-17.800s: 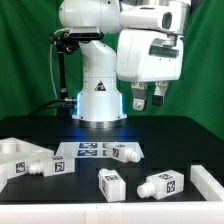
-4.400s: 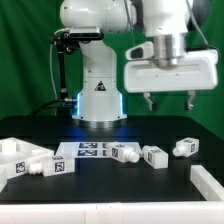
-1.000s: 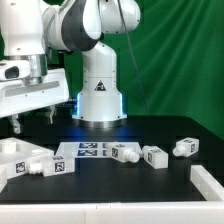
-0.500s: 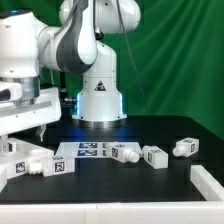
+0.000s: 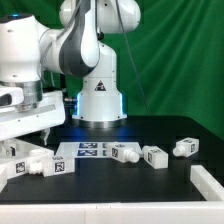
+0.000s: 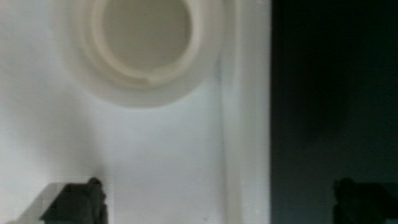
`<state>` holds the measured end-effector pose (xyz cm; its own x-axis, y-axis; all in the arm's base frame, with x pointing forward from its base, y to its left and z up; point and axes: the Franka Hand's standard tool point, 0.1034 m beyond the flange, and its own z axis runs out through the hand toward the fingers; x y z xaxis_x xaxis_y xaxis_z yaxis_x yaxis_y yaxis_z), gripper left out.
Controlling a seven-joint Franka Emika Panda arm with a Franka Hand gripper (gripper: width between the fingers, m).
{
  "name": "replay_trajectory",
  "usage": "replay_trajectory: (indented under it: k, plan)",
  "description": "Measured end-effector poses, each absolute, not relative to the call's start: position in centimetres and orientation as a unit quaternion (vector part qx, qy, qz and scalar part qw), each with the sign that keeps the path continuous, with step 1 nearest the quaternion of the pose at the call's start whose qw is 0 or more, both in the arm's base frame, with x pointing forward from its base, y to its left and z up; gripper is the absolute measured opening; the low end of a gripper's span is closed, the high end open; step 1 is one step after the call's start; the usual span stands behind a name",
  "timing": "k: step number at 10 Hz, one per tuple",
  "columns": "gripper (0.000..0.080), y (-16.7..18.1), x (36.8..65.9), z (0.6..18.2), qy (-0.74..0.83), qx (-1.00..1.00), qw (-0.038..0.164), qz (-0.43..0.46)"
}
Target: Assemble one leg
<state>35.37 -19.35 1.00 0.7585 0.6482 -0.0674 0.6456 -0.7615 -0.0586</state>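
Firstly, the leg (image 5: 47,166), a short chunky white plastic post, lies on its side on the black surface (image 5: 150,125) toward the exterior view's left, just below the lowered hand of the arm (image 5: 75,45). Black-and-white square tags mark its sides; they carry patterns only, no readable writing. Three further legs of the same kind lie in a loose row to the exterior view's right: one (image 5: 125,153) touching the edge of the marker board (image 5: 88,150), one (image 5: 155,156) just beside it, one (image 5: 186,146) a little apart. The marker board is thin, flat and white, with several tags. Another white piece (image 5: 207,180) sits at the lower right edge.

The wrist view shows a flat, smooth white panel (image 6: 107,140) with a round recessed socket (image 6: 143,45), its straight edge meeting the dark surface. Two dark fingertips (image 6: 75,200) frame the picture: the jaws stand wide apart, one over the panel, the other over the surface.

The mark on the white robot base (image 5: 98,95) is too small to read. A green backdrop (image 5: 170,60) hangs behind.

Against half a second earlier the hand has shifted only slightly; a second ago it hung higher. All four legs lie unchanged since then
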Motion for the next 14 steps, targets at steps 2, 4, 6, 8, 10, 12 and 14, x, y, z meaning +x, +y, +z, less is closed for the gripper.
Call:
replay_trajectory:
  k: [2, 4, 6, 8, 10, 12, 14]
  plan:
    - [0.0542, -19.4, 35.3, 1.0, -0.345, -0.938, 0.016, 0.042]
    - [0.0205, -19.4, 35.3, 1.0, -0.345, -0.938, 0.016, 0.042]
    - [0.0055, -19.5, 35.4, 1.1, -0.345, -0.938, 0.013, 0.04]
    - [0.0055, -19.5, 35.4, 1.1, -0.344, -0.938, 0.013, 0.04]
    - [0.0055, -19.5, 35.4, 1.1, -0.344, -0.938, 0.013, 0.04]
    - [0.0055, -18.4, 35.1, 2.6, -0.359, -0.933, -0.002, 0.027]
    - [0.0055, -17.0, 34.5, 5.6, -0.354, -0.935, 0.007, 0.016]
